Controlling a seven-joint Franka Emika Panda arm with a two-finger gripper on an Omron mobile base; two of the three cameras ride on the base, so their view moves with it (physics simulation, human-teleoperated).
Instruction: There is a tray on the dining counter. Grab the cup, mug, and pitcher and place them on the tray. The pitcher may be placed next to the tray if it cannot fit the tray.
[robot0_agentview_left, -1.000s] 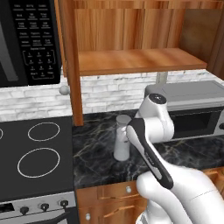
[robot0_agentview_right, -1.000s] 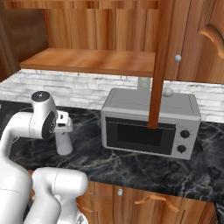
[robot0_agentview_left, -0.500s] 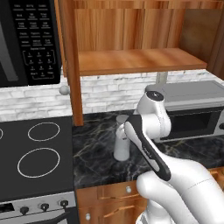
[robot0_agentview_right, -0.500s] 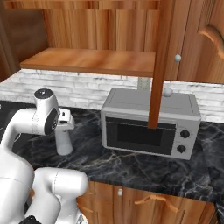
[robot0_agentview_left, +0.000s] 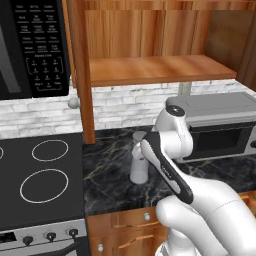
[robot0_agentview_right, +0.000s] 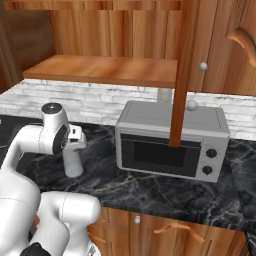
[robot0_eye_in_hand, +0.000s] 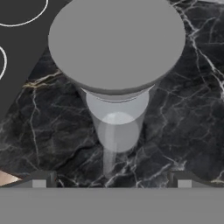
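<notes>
No vessel is in hand yet: the pitcher (robot0_eye_in_hand: 116, 65) stands upright on the black bench (robot0_agentview_left: 110, 170) beside the stove (robot0_agentview_left: 40, 185). The claw (robot0_eye_in_hand: 111, 183) hovers above it, fingers apart; next, descend and close.

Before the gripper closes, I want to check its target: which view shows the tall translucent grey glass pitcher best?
The hand view: the pitcher shows from above, lid centred. The left base view and right base view show it partly behind the arm.
</notes>
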